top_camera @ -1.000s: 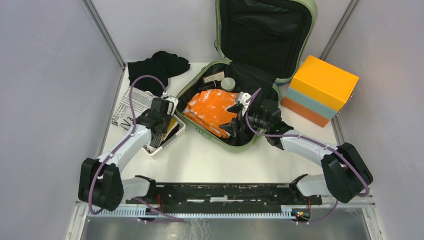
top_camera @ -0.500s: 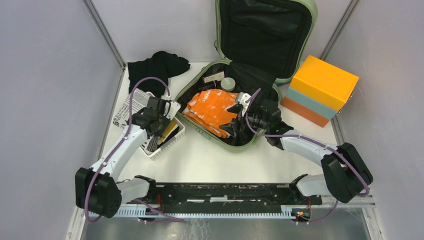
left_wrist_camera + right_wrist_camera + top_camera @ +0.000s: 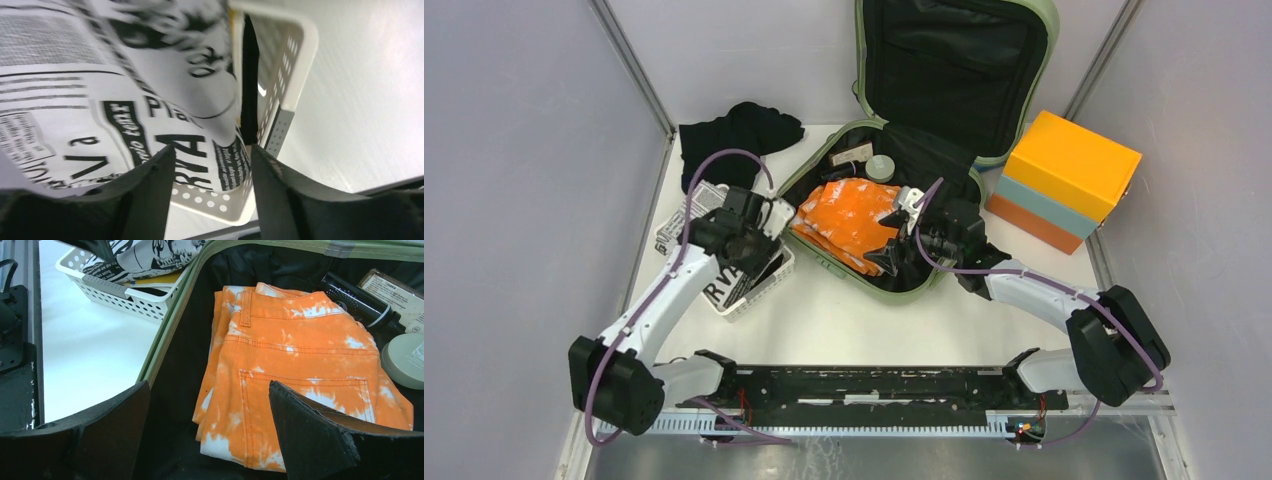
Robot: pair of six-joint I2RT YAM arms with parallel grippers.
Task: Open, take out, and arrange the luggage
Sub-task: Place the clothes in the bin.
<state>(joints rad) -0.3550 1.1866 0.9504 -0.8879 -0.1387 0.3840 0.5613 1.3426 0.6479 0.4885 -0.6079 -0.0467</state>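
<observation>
Near the left edge of the tabletop my left gripper [image 3: 212,150] hangs over the white perforated basket [image 3: 300,45] with the newsprint-patterned cloth [image 3: 100,75] at its fingers, I judge to lay it in there; whether the jaws pinch it I cannot tell, and the print reads "RYA", "Pla", "a tom". The luggage [image 3: 954,60] lies at the far middle, lid propped against the back wall to leave its contents reachable, and my right gripper [image 3: 209,385] hovers spread wide over the orange tie-dye jeans [image 3: 300,355], likely next out; the small carton [image 3: 392,287] beside them bears a label too small to read
</observation>
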